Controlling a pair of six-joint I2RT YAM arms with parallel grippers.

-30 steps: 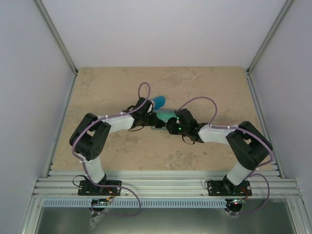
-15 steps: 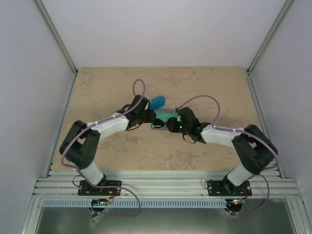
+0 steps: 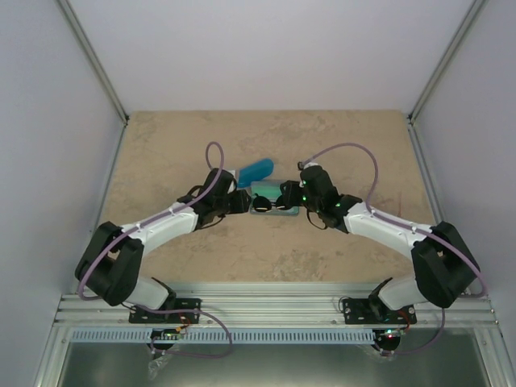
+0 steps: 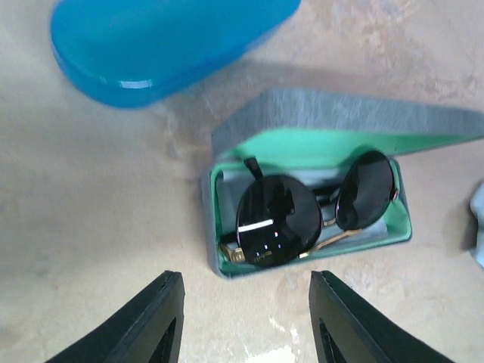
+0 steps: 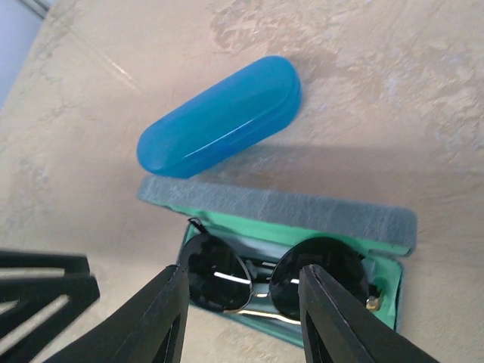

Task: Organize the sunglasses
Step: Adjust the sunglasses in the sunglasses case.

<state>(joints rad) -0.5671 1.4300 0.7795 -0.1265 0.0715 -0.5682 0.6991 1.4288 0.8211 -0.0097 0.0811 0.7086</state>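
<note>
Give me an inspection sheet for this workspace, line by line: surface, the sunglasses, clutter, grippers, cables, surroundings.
Surface: beige stone-patterned table; no spills seen.
Job's things: dark wire-framed sunglasses lie inside the open grey case, which has a green lining; no second pair made out.
Clutter: blue oval case, shut, lying just beyond the grey case's lid.
Grippers: left gripper and right gripper are both open and empty, one on each side of the grey case.
Cables: purple cables loop above each arm, clear of both cases.
Surroundings: white walls; metal rails along the near edge.
</note>
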